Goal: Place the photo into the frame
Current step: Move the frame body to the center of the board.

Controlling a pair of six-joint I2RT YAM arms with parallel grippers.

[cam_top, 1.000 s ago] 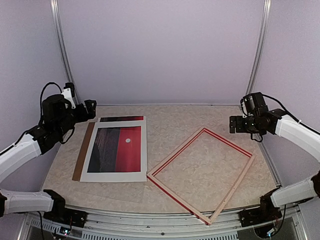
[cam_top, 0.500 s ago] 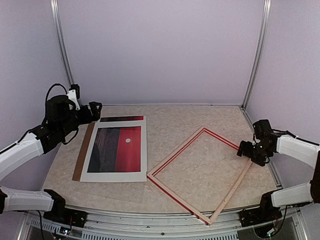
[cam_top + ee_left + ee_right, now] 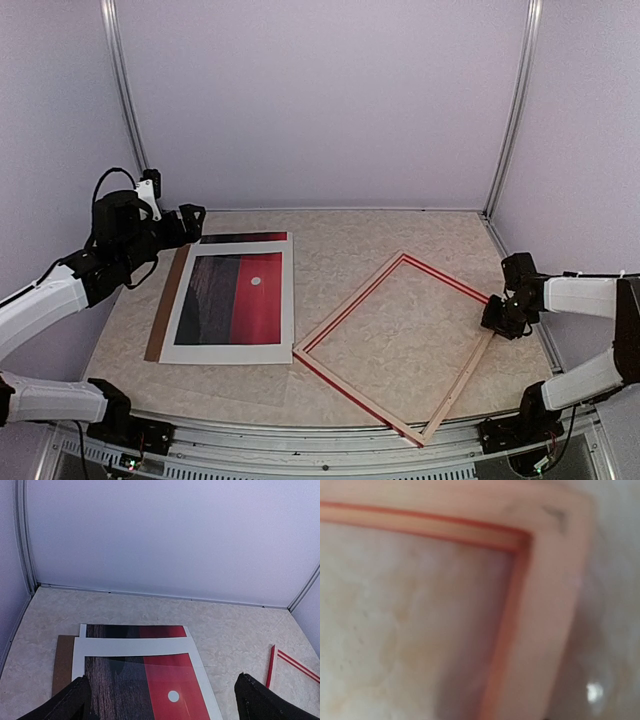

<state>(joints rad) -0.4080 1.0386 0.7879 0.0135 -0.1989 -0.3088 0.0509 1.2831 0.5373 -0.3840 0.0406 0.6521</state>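
Top view only: we see the whole frame [image 3: 351, 302] lying flat on the right half of the table [image 3: 400, 230], turned cornerwise, with the right gripper [image 3: 497, 318] down at its right corner.
Right wrist view only: a blurred close-up of that corner [image 3: 555, 580], pale wood with a red inner edge; its own fingers do not show.
Left wrist view only: a strip of the photo [image 3: 150, 685] shows beyond the mat's far edge.
Photo, place: on the table's left half, under the white mat [image 3: 288, 300], with the brown backing board [image 3: 165, 305] beneath at the left.
Photo, look: left half dark and textured, right half bright red with a white dot [image 3: 256, 282].
Left gripper [image 3: 190, 222]: fingers spread wide, holding nothing, above the photo's far left corner.
Right gripper, grip: we cannot tell.
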